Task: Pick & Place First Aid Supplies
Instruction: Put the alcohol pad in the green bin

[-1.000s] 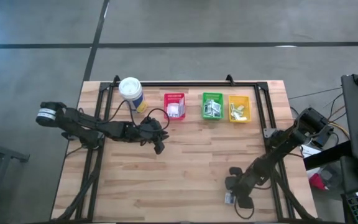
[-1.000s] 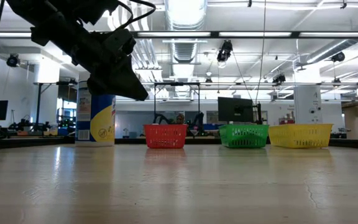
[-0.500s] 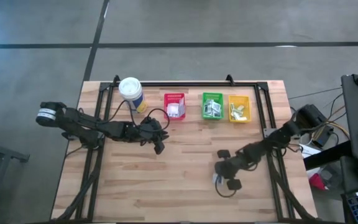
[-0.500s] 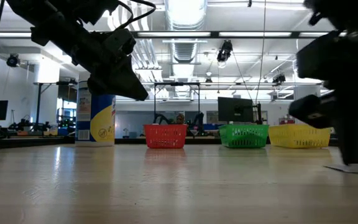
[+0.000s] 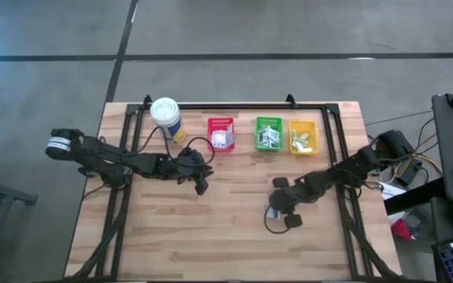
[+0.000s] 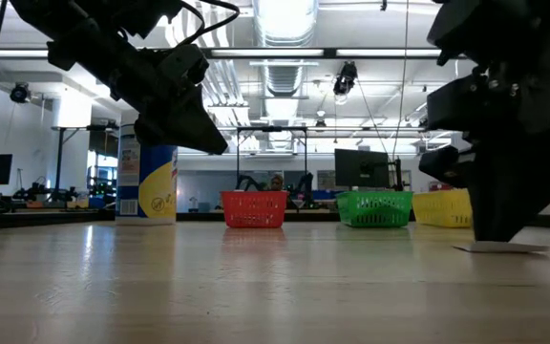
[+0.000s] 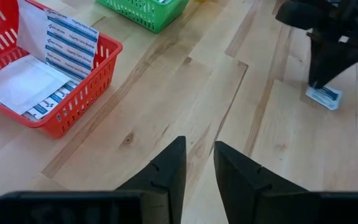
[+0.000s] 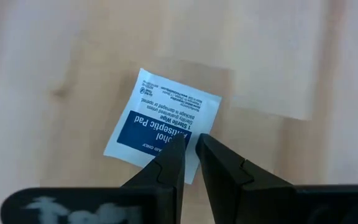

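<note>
right pincer (image 8: 190,163) pressing on a blue-printed packet (image 8: 160,127) on the table (image 5: 234,228); left pincer (image 7: 197,167) narrowly spread

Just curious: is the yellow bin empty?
No, the yellow bin holds several small white packets, seen from above.

White packet (image 8: 161,127) on counter, just ahead of right end effector (image 8: 189,149) tips: dark-blue panel, white print upside down in wrist view, reads partly "...hol", "...tiseptic Pad", "...AID ONLY". Small dark lines above panel include "1 Sterile Wipe"; rest too fine to read. Blue-striped packets (image 7: 70,40) in red bin (image 7: 98,81): print illegible.
</note>
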Tool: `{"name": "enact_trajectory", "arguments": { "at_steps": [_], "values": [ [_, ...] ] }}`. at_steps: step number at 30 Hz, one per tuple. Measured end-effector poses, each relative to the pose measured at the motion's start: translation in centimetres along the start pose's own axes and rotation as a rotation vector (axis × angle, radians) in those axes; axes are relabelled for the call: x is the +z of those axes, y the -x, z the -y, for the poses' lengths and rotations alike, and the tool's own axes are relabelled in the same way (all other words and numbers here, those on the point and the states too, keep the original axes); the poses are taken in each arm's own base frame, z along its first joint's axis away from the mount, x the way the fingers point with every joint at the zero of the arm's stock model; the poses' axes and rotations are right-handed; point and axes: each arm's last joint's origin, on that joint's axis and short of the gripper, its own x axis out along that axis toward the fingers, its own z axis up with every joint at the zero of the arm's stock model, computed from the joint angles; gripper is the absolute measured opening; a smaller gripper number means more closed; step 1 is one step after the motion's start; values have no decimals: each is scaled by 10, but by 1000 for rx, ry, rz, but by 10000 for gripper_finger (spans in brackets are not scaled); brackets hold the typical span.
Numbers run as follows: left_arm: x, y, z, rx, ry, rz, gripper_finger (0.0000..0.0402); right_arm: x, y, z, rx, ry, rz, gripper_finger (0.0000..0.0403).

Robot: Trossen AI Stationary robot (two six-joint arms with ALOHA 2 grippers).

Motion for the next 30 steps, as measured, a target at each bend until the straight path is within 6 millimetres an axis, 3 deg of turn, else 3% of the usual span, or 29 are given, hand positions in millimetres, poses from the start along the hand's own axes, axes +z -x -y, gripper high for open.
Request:
{"name": "enact_trajectory", "arguments": {
  "at_steps": [7, 23, 30],
  "values": [
    [0, 0, 0, 1, -2, 0, 94, -1, 6, 9, -173, 35, 11, 52],
    [-1, 0, 0, 5, -13, -6, 94, 25, 60, 3, -131, -85, 101, 56],
    [-1, 0, 0, 6, -13, -6, 94, 29, 55, -1, -95, -193, 97, 95]
  ]
}}
